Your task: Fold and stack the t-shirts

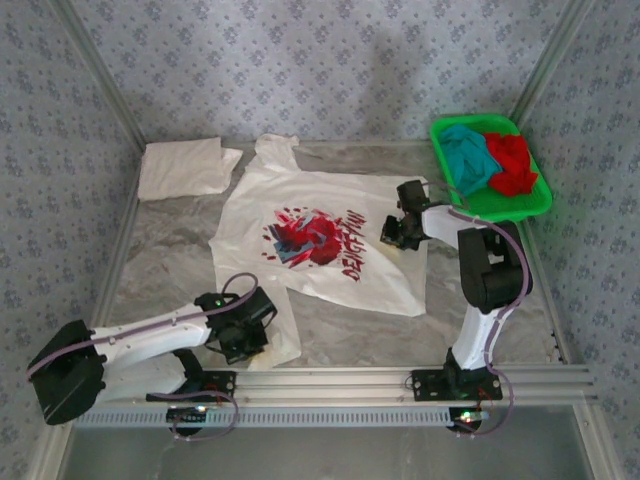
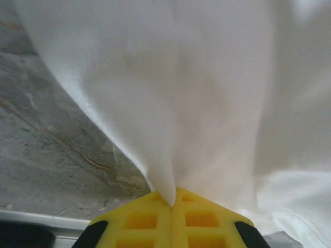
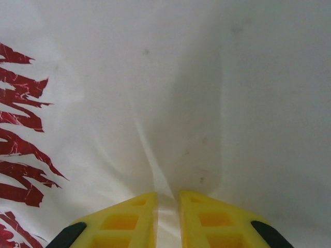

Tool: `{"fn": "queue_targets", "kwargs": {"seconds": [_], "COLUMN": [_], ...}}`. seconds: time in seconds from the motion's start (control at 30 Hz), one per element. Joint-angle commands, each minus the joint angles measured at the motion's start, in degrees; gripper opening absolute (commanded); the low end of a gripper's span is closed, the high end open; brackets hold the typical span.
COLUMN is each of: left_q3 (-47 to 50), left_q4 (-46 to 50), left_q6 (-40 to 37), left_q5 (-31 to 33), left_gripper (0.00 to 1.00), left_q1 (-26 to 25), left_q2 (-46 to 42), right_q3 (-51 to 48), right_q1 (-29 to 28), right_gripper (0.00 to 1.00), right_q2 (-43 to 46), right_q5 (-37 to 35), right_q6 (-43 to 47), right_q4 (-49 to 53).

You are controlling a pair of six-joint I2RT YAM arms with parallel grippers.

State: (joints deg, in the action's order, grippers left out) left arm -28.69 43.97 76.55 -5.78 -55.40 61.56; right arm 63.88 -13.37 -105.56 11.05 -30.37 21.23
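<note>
The white t-shirt with the red-and-blue splash print (image 1: pixel 320 240) lies spread on the marbled table, red lettering toward the right. At the shirt's near left edge, my left gripper (image 1: pixel 245 325) is shut on it. In the left wrist view the yellow fingers (image 2: pixel 155 217) meet around a pinched point of white cloth (image 2: pixel 196 93). My right gripper (image 1: pixel 395 235) sits on the shirt's right side, its fingers (image 3: pixel 129 219) part open around a narrow ridge of cloth (image 3: pixel 155 77) beside the red lettering (image 3: pixel 20 129). Another white t-shirt (image 1: pixel 185 168) lies folded at the back left.
A green plastic basket (image 1: pixel 505 208) at the back right holds a teal t-shirt (image 1: pixel 468 155) and a red t-shirt (image 1: pixel 512 162). An aluminium rail (image 1: pixel 330 380) runs along the near edge. Bare marbled table (image 2: pixel 46 155) lies left of the lifted cloth.
</note>
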Motion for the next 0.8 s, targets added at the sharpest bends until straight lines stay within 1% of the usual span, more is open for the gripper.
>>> {"fn": "queue_targets", "kwargs": {"seconds": [0.0, 0.1, 0.2, 0.27, 0.37, 0.43, 0.47, 0.5, 0.6, 0.7, 0.77], "left_q3": [-5.0, -7.1, -9.0, -11.0, -13.6, -13.6, -13.6, -13.7, -14.6, -14.7, -14.7], "left_q4": [6.4, 8.5, 9.8, 11.9, 13.9, 13.3, 12.9, 12.7, 13.7, 13.9, 14.1], "left_q6": [-3.5, -5.2, -7.4, -9.3, -13.0, -14.2, -14.8, -15.5, -17.7, -18.7, -18.9], "left_q5": [3.8, 4.5, 4.5, 4.6, 5.5, 4.8, 4.5, 4.6, 5.6, 5.6, 5.8], "left_gripper": [0.0, 0.0, 0.0, 0.0, 0.0, 0.0, 0.0, 0.0, 0.0, 0.0, 0.0], "left_q1": [1.7, 4.6, 7.8, 9.5, 11.8, 13.4, 14.4, 15.2, 17.8, 19.1, 19.4], "left_q2": [-2.0, -5.1, -7.5, -8.0, -7.6, -7.8, -8.3, -8.8, -10.1, -10.9, -11.3], "right_q3": [-1.4, -3.8, -7.0, -10.1, -15.1, -17.6, -18.7, -19.7, -22.5, -25.2, -28.2], "right_q1": [0.4, 0.4, 0.7, 2.0, 5.7, 8.3, 9.9, 11.4, 13.3, 13.6, 13.6], "right_gripper": [0.2, 0.21, 0.23, 0.25, 0.28, 0.37, 0.39, 0.39, 0.4, 0.4, 0.41], "right_q2": [3.5, 10.7, 18.6, 23.3, 29.9, 32.7, 33.7, 34.2, 35.6, 37.4, 39.5], "right_q5": [0.7, -0.6, -1.9, -2.1, -1.5, -0.2, 1.2, 2.0, 3.8, 5.9, 9.5], "right_q6": [1.2, 1.7, 1.0, -0.6, -2.5, -3.1, -3.2, -3.1, -2.3, -1.5, -2.5], "right_q4": [4.3, 8.0, 14.6, 18.1, 22.8, 24.8, 25.9, 27.4, 29.2, 30.1, 29.2]}}
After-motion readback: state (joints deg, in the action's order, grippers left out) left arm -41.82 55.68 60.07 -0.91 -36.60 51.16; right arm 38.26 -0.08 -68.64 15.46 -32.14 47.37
